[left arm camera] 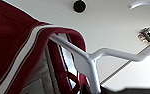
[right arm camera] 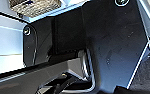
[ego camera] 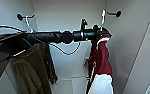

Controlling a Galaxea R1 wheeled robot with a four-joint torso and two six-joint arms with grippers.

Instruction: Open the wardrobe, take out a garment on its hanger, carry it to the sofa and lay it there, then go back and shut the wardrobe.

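Note:
The wardrobe (ego camera: 66, 15) stands open in front of me, plain white inside. The garment (ego camera: 99, 62), maroon with white trim and a white sleeve, hangs at the right on the white hanger (ego camera: 103, 17). The hanger's hook is up beside a black peg (ego camera: 115, 13). My left arm reaches across from the left, and my left gripper (ego camera: 99, 30) is at the hanger's neck, just above the collar. In the left wrist view the hanger (left arm camera: 91, 62) and the maroon collar (left arm camera: 41, 37) fill the near field. The hanger's stem runs down to the dark gripper edge.
An olive-green jacket (ego camera: 32, 70) hangs at the left from another black peg (ego camera: 20, 17), under my arm. The wardrobe's right side wall (ego camera: 131, 50) is close to the garment. In the right wrist view, a woven basket (right arm camera: 34, 7) lies beyond dark robot parts.

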